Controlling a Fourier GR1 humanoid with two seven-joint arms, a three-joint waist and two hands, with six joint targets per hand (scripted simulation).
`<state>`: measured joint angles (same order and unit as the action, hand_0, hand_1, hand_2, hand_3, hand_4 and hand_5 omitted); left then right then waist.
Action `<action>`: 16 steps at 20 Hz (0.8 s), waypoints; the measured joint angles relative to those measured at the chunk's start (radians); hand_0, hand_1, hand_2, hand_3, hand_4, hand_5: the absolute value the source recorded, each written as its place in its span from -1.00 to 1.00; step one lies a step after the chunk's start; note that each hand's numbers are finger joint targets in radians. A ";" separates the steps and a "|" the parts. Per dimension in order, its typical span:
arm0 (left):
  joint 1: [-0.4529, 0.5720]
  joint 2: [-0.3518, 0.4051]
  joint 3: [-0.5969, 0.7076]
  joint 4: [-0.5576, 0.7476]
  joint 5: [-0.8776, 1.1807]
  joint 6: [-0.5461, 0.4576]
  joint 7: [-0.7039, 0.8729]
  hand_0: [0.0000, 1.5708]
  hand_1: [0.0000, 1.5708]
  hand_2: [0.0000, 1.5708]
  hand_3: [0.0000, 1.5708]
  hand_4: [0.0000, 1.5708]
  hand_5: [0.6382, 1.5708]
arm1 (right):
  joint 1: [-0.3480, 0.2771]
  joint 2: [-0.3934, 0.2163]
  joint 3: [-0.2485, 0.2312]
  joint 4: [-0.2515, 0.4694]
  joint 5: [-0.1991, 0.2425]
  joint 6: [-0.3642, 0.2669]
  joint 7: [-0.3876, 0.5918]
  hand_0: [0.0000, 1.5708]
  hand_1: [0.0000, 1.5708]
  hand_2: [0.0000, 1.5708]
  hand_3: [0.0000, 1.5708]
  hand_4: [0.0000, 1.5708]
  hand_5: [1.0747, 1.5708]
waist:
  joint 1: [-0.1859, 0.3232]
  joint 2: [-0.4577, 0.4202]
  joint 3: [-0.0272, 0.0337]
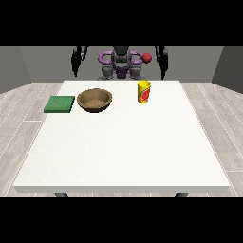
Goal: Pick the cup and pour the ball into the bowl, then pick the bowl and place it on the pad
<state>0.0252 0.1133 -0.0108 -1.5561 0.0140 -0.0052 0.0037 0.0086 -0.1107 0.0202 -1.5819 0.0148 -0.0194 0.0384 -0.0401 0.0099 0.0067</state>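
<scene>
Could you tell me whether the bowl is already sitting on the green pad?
No, the bowl rests on the table beside the green pad.

I see yellow cup (pixel 144 92) upright, red mark, 1 o'clock | brown bowl (pixel 95 100) upright, 11 o'clock, well apart from cup | green pad (pixel 60 104) flat, just beside bowl at its 9 o'clock

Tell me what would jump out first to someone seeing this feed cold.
The yellow cup with its red marking stands out most, upright at the table's far edge, right of centre. Left of it sits the brown bowl, with the green pad beside it near the left edge. Behind, the robot's hands hang raised above the far edge, touching nothing.
</scene>
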 measured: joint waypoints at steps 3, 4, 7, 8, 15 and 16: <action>-0.003 0.014 0.003 -0.036 0.003 -0.002 0.025 -1.00 -1.00 -1.00 -1.00 -1.00 0.97 | -0.005 -0.014 -0.005 -0.037 -0.004 0.003 0.024 -1.00 -1.00 -1.00 -1.00 -1.00 0.99 | -0.001 -0.095 -0.0014; -0.004 0.018 0.005 -0.048 0.004 -0.003 0.035 -1.00 -1.00 -1.00 -1.00 -1.00 0.97 | -0.007 -0.018 -0.006 -0.050 -0.006 0.005 0.034 -1.00 -1.00 -1.00 -1.00 -1.00 0.99 | -0.001 -0.125 -0.0018; -0.020 0.022 0.024 -0.091 0.037 -0.005 0.075 -1.00 -1.00 -1.00 -1.00 -1.00 0.97 | -0.010 -0.046 -0.037 -0.078 -0.051 0.036 0.067 -1.00 -1.00 -1.00 -1.00 -1.00 0.99 | 0.000 -0.200 -0.0034; -0.030 0.014 0.033 -0.114 0.065 -0.005 0.099 -1.00 -1.00 -1.00 -1.00 -1.00 0.97 | -0.002 -0.057 -0.060 -0.077 -0.085 0.058 0.063 -1.00 -1.00 -1.00 -1.00 -1.00 1.00 | 0.006 -0.211 -0.0039; -0.065 0.041 0.139 -0.188 0.185 -0.039 0.129 -1.00 -1.00 -1.00 -1.00 -1.00 0.95 | 0.012 -0.129 -0.197 -0.103 -0.241 0.179 0.043 -1.00 -1.00 -1.00 -1.00 -1.00 0.99 | 0.018 -0.156 -0.0060; -0.064 0.043 0.150 -0.183 0.189 -0.047 0.103 -1.00 -1.00 -1.00 -1.00 -1.00 0.94 | 0.011 -0.134 -0.210 -0.101 -0.255 0.194 0.034 -1.00 -1.00 -1.00 -1.00 -1.00 1.00 | 0.017 -0.140 -0.0062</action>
<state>-0.0388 0.1559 0.1396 -1.7386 0.2028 -0.0527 0.1062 0.0195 -0.2447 -0.1901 -1.6834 -0.2402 0.1742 0.0722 -0.0231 -0.1300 0.0005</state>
